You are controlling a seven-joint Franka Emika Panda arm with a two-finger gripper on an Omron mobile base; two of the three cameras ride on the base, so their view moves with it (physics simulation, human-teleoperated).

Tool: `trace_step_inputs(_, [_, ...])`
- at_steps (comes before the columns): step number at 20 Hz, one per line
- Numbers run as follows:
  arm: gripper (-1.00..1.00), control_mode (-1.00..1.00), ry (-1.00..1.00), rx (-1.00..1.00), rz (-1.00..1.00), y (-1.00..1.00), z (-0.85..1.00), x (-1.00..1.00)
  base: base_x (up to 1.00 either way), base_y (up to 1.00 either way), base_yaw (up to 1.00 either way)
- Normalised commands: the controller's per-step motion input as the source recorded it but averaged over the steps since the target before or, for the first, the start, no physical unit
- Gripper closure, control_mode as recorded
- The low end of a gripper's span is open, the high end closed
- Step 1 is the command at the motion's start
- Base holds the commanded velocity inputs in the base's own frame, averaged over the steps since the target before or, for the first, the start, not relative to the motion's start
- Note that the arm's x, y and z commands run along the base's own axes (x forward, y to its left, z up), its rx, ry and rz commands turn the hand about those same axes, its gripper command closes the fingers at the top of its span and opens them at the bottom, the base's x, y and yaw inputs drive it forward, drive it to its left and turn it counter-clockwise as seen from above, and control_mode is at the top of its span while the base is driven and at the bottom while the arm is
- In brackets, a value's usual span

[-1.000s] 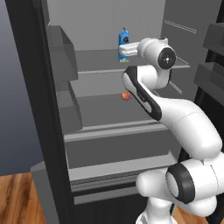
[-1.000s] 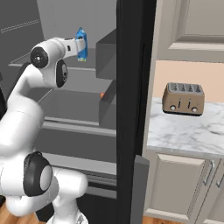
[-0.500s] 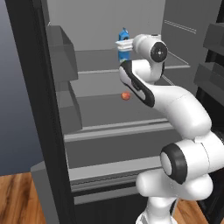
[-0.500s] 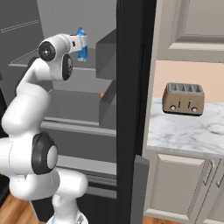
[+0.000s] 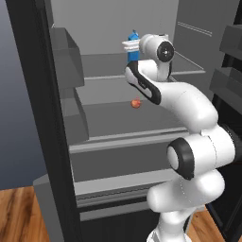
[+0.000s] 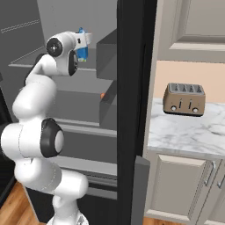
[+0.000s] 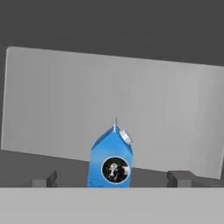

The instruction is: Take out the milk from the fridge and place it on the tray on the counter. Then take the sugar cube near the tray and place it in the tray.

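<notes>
The milk (image 7: 111, 159), a small blue gable-top carton with a dark round mark, stands upright on the upper shelf of the open fridge (image 5: 101, 66). In the hand view my gripper (image 7: 113, 180) is open, one dark fingertip (image 7: 46, 180) on each side of the carton and apart from it. From the base views the hand (image 5: 128, 46) sits right in front of the milk (image 5: 133, 38), partly covering it; the milk (image 6: 81, 52) shows beside the hand (image 6: 86, 38). The marble counter (image 6: 189, 132) lies right of the fridge (image 6: 132, 88). The tray and sugar cube are out of view.
A small red-orange ball (image 5: 136, 103) rests on the shelf below the milk. Grey door bins (image 5: 66, 56) hang at the left. A toaster (image 6: 184, 99) stands on the counter. The fridge's dark side wall separates arm and counter.
The arm has stretched deeper into the fridge, bringing the hand up to the milk carton. The jaws have stayed open and the carton has not moved.
</notes>
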Motion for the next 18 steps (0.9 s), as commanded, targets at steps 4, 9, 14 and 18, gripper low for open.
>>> trace_step_inputs(4, [-1.00,-1.00,0.01,0.00,0.00,0.08,0.00,0.36,0.00,0.00,0.00])
trace_step_inputs(9, [-1.00,-1.00,0.02,0.00,0.00,0.07,0.00,0.25,0.00,0.00,0.00])
trace_step_inputs(14, [-1.00,-1.00,0.00,0.00,0.00,-0.01,0.00,0.14,0.00,0.00,0.00])
trace_step_inputs(18, [-1.00,-1.00,0.00,0.00,0.00,0.00,0.00,0.11,0.00,0.00,0.00])
